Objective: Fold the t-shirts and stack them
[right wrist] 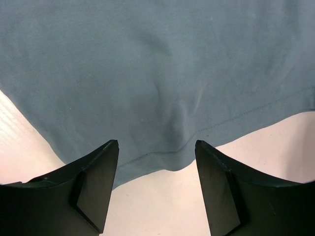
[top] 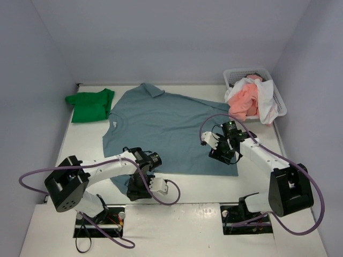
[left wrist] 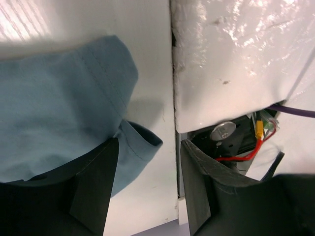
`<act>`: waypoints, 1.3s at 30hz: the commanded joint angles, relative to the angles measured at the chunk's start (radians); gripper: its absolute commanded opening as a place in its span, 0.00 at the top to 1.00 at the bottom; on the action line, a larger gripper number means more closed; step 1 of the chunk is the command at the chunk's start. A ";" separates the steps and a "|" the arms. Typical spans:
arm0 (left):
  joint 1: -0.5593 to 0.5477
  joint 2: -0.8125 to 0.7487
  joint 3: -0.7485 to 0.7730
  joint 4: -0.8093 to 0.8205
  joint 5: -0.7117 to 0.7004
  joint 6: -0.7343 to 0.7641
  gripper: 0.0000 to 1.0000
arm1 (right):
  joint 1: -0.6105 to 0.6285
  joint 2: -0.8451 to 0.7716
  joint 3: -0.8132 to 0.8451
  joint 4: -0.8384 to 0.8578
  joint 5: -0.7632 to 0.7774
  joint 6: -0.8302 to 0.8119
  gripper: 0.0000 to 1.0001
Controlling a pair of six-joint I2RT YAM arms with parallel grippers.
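A light blue/teal t-shirt lies spread flat in the middle of the table. My left gripper is open and low over its near left sleeve. In the left wrist view the sleeve lies by the left finger, and the gripper holds nothing. My right gripper is open at the shirt's near right hem. In the right wrist view the hem runs between the open gripper's fingers, ungripped. A folded bright green t-shirt lies at the far left.
A white mesh basket stands at the far right, holding a salmon pink t-shirt and a white one. The left arm's base opening with cables sits beside the sleeve, past a seam in the table.
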 commanded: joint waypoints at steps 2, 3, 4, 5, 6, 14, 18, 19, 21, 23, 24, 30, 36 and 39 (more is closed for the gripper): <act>-0.012 0.032 0.034 0.056 -0.027 -0.037 0.52 | 0.009 0.007 0.051 -0.009 -0.022 0.023 0.39; -0.018 0.040 0.030 0.059 -0.029 -0.039 0.51 | 0.010 0.007 0.054 -0.011 -0.022 0.023 0.39; -0.021 0.046 0.026 0.066 -0.027 -0.040 0.51 | 0.009 0.007 0.056 -0.009 -0.020 0.023 0.39; -0.024 0.060 0.020 0.067 -0.026 -0.046 0.51 | 0.009 0.009 0.062 -0.009 -0.017 0.023 0.39; -0.033 0.066 0.017 0.066 -0.024 -0.045 0.51 | 0.009 0.009 0.065 -0.009 -0.016 0.022 0.39; -0.046 0.086 0.032 0.049 -0.059 -0.063 0.83 | 0.010 0.018 0.083 -0.009 -0.006 0.023 0.39; -0.046 0.066 0.047 0.037 -0.090 -0.073 0.88 | 0.010 0.013 0.079 -0.011 -0.006 0.026 0.39; -0.046 0.062 0.055 0.036 -0.098 -0.076 0.89 | 0.009 0.010 0.077 -0.009 -0.005 0.026 0.39; -0.046 0.055 0.064 0.035 -0.122 -0.094 0.99 | 0.009 0.003 0.072 -0.012 0.006 0.023 0.39; -0.046 0.052 0.076 0.033 -0.136 -0.102 1.00 | 0.018 -0.006 0.059 -0.018 0.029 0.003 0.39; -0.046 0.049 0.079 0.043 -0.159 -0.105 1.00 | 0.031 -0.008 0.051 -0.021 0.062 -0.007 0.39; -0.043 0.028 0.098 0.098 -0.256 -0.135 1.00 | 0.082 -0.042 -0.015 -0.034 0.147 -0.067 0.39; -0.024 0.029 0.144 0.158 -0.360 -0.172 1.00 | 0.127 -0.138 -0.066 -0.048 0.187 -0.142 0.39; -0.001 0.045 0.187 0.170 -0.404 -0.180 1.00 | 0.153 -0.181 -0.092 -0.057 0.185 -0.162 0.39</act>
